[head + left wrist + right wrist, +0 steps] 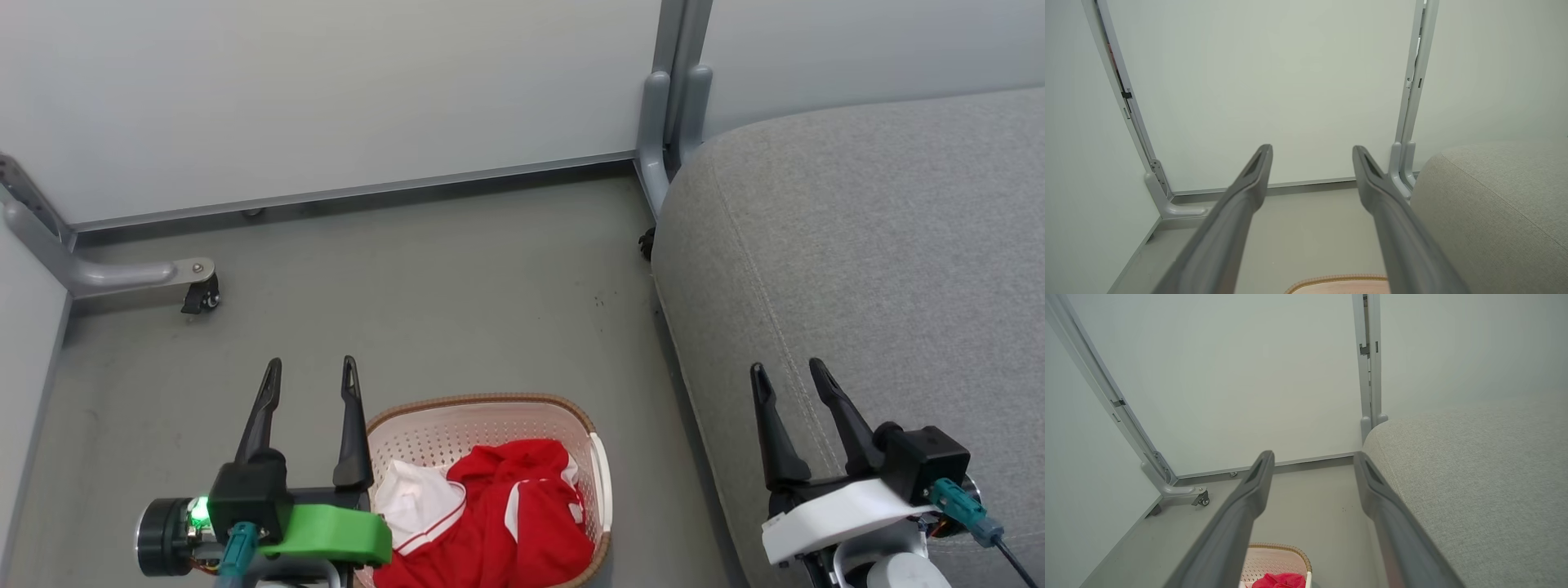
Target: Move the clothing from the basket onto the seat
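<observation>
One basket point(465, 434), one seat point(865, 245)

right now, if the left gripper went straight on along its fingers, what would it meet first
Likely the white wall panel, well above its bottom rail; the left gripper points over bare floor, nothing nearer in line. Depth unclear.

Left gripper point(311, 363) sits at 7 o'clock in head view, green wrist housing point(335, 531) behind it, fingers spread, tips pointing to 12, nothing between them. Right gripper point(788, 367) sits at 4 o'clock on a white wrist housing point(841, 510), fingers also parted (gap just as wide), tips leaning toward 11, holding nothing.
</observation>
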Controlling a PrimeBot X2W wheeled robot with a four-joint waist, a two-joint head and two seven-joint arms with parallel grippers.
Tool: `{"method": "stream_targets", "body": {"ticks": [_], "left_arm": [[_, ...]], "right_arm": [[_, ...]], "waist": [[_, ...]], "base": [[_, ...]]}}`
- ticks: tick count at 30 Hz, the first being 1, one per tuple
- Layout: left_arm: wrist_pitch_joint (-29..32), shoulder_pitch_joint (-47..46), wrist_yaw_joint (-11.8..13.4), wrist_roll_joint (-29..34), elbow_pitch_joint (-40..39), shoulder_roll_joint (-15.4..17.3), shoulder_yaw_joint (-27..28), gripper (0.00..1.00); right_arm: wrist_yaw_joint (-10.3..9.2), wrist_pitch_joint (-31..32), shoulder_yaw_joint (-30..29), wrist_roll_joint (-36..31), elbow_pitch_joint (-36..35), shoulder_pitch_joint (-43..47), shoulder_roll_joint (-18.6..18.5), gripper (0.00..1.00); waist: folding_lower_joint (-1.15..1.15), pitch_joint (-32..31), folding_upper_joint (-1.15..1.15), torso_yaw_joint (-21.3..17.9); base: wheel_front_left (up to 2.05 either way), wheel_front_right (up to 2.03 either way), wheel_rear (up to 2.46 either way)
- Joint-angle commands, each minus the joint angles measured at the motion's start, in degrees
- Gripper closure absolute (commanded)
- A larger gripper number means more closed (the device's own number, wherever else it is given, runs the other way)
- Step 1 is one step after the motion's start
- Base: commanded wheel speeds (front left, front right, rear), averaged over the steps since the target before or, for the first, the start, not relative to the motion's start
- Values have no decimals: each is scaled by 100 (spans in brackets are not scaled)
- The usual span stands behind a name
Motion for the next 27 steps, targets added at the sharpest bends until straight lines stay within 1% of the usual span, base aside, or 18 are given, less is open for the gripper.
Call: {"method": "stream_targets", "body": {"ticks": [1,9,23,27], "left_arm": [[-57,54,-7,180,-52,46,-21,0],[-152,88,-77,576,-116,-7,-36,0],[-300,155,-30,1232,-193,-46,-119,0],[-289,167,-56,1205,-194,-69,-90,0]], "right_arm": [[1,-70,22,-154,-65,40,-29,0],[2,-165,70,-567,-113,19,-31,0],[2,-307,181,-1134,-185,71,-35,0],[1,-302,178,-1140,-181,80,-35,0]], "waist": [[0,3,0,-8],[0,27,0,-18],[0,61,0,18],[0,62,0,12]], "base": [[0,0,0],[0,0,0],[0,0,0],[0,0,0]]}}
